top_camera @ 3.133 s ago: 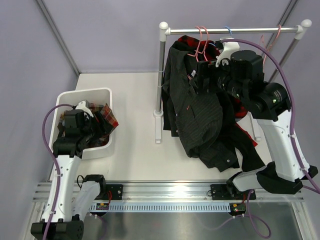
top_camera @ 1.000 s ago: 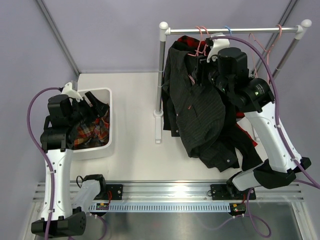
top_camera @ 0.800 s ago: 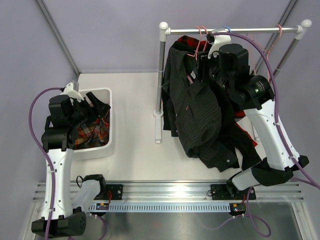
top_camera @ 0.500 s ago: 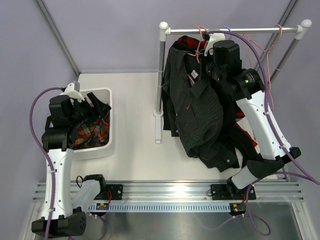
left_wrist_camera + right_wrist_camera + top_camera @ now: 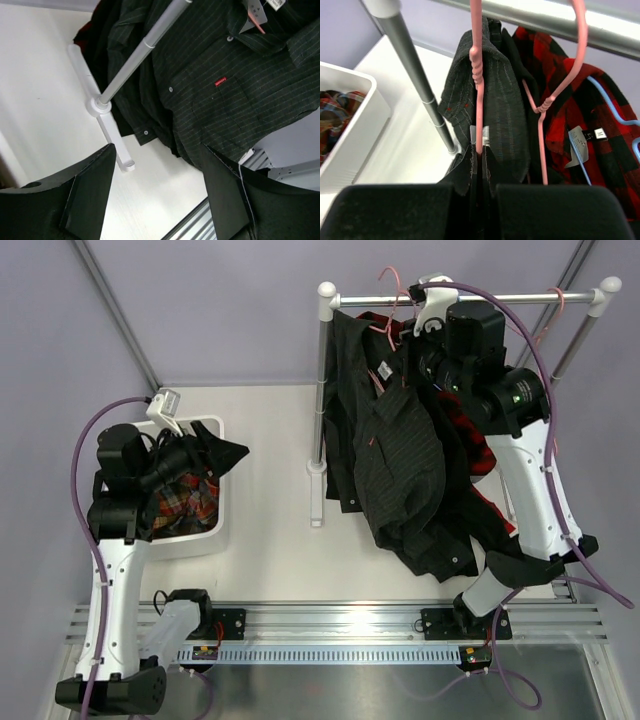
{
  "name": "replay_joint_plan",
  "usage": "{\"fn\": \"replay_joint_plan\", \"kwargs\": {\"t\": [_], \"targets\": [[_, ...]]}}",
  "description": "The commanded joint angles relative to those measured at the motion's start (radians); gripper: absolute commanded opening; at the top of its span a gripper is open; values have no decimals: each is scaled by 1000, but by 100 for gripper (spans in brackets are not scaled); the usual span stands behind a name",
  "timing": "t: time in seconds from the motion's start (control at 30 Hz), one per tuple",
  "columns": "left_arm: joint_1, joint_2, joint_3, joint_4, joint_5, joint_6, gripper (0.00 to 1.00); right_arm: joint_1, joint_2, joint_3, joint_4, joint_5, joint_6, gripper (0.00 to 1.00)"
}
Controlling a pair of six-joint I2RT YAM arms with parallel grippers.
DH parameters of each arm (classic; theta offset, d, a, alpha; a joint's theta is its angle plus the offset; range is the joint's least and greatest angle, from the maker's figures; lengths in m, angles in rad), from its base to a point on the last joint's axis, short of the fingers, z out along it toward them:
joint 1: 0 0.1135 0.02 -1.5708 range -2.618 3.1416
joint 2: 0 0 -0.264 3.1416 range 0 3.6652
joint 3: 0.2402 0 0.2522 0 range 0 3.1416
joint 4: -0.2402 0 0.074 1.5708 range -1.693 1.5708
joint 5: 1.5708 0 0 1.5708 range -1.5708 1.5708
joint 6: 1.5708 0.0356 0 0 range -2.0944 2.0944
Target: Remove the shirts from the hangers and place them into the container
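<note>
At upper right, the right pincer has just clamped the charcoal pinstriped shirt's pink hanger, opening the second removal, while the left pincer hangs spread over the container edge.

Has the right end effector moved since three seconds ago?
Yes. In the top view the right end effector has shifted up-frame and slightly left, closer to the rail but still below it, clamping a pink hanger.

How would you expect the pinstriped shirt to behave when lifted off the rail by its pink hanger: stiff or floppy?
Probably floppy: the pinstriped shirt hangs in loose folds, bunched at the hem. It likely swings, since it dangles from one thin pink hanger. It may drag the red-and-black check shirt, which hangs close beside it.
</note>
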Motion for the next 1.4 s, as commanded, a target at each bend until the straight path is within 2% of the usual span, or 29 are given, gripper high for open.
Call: {"fn": "replay_joint_plan", "kwargs": {"t": [0.0,0.13,0.23,0.27,0.47,0.57,0.73,0.9,1.3,1.37], "targets": [[-58,-4,41,77,47,-12,72,-3,-20,91,0,-47,13,0],[-192,59,145,29,-81,22,71,1,-76,53,-72,-83,108,0],[-347,118,231,17,-198,42,70,29,-184,-130,-53,-117,145,0],[-431,138,254,15,-227,48,70,43,-208,-206,-46,-129,168,0],[-706,273,405,35,-435,132,69,150,-334,-372,-92,-163,228,0],[-758,324,447,69,-461,149,68,179,-399,-423,-121,-200,253,0],[-856,396,517,86,-497,182,65,181,-483,-507,-140,-349,273,0],[-908,435,566,101,-516,186,63,184,-532,-567,-120,-438,294,0],[-994,453,589,86,-531,180,61,184,-518,-613,-74,-458,294,0],[-996,453,572,104,-525,166,58,184,-515,-609,-62,-464,297,0]]}}
